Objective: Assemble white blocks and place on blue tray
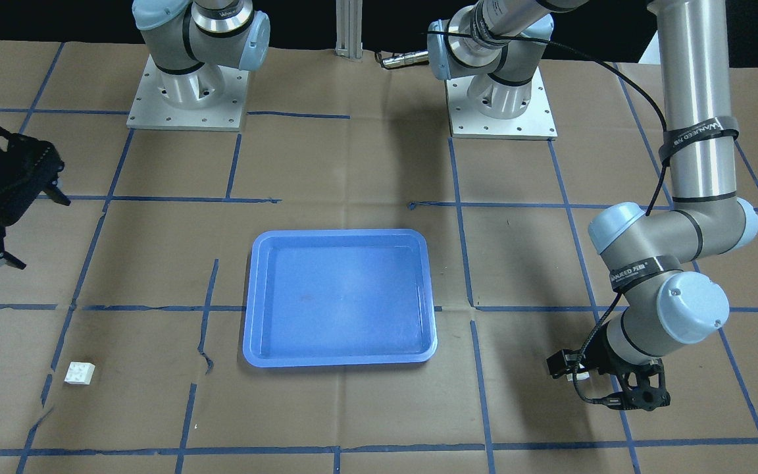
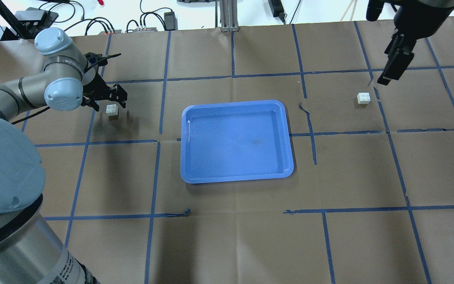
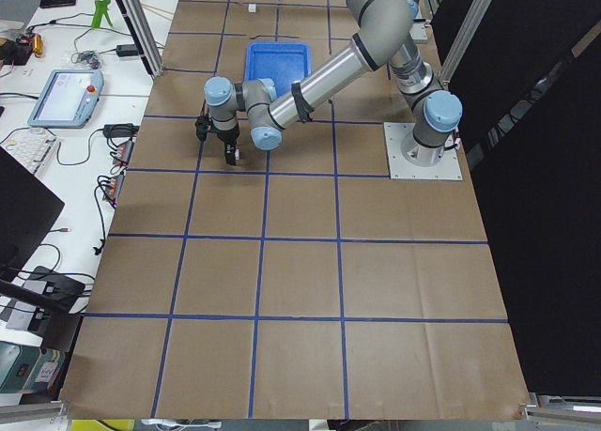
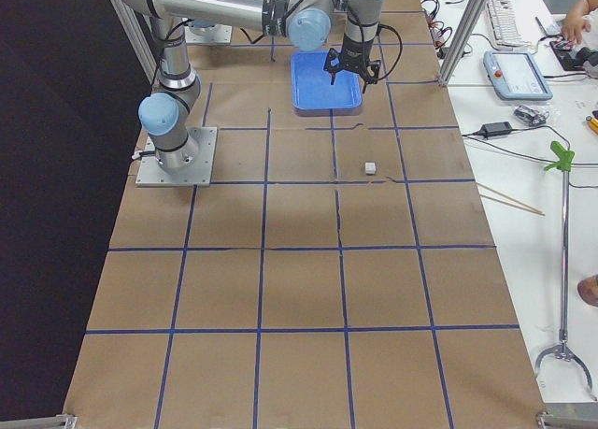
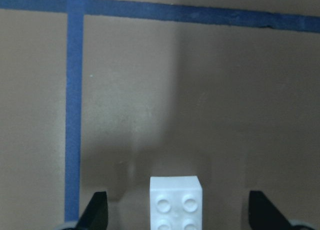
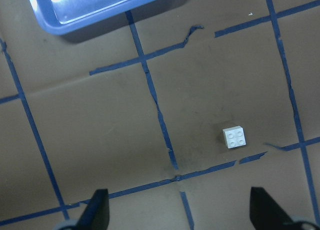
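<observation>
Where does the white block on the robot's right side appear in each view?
Front-facing: white block lower left.
Overhead: block upper right.
Exterior left: block tiny, top, beyond the blue tray.
Exterior right: block centre.
Left wrist: not in it.
Right wrist: block right of centre.
Shared landmark: the blue tray.

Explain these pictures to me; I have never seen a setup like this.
You see a robot: a left arm and a right arm bolted to a paper-covered table, each ending in a two-finger gripper. Six cameras watch: one facing the robot, one over its shoulders, one at each table end, one on each wrist. On the table lie an empty blue tray and two small bricks, one on each side of it. The left gripper is open and low, its fingers either side of the first white block. The right gripper is open too, higher up, looking down at the second white block. Nothing is held.
</observation>
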Robot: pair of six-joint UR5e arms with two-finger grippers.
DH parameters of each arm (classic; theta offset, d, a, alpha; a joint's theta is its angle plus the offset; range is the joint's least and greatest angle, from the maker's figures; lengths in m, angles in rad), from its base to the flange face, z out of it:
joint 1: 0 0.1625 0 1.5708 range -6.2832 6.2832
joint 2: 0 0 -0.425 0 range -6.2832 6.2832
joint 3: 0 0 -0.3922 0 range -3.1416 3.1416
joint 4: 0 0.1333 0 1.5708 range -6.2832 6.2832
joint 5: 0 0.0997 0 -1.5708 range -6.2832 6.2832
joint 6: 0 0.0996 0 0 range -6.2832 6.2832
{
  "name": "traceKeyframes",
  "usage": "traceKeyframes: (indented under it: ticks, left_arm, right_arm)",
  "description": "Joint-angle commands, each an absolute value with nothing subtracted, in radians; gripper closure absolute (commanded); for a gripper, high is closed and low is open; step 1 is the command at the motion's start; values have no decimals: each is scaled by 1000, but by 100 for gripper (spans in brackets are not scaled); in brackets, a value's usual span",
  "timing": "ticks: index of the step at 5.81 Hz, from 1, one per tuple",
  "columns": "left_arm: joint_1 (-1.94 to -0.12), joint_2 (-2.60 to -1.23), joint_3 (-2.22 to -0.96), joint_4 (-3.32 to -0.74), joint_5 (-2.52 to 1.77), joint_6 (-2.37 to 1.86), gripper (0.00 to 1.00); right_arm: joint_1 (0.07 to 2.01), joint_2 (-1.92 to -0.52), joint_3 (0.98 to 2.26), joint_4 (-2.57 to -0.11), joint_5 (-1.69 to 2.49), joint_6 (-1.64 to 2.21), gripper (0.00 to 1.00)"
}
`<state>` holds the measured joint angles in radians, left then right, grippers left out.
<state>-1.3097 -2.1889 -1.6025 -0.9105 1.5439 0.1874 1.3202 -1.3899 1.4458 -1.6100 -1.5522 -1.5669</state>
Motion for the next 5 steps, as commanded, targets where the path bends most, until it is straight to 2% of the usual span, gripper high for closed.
traceKeyframes:
  ticks: [1,2,5]
  left_arm:
    - [-1310,-2183,-1601,-908,1543,195,81]
    - [-1310,-2183,-1603,-905,1543,210,98]
    - [-1345,-2101,-1612,-960,1533,263,100]
  right_arm:
    - [1250,-1304,1392,-1649,-1495,-1792,0]
    - [1224,-1249,1362,-1652,-1441,-1892,0]
    - [1119,-1053,1384,-1757,-1252,-2099,0]
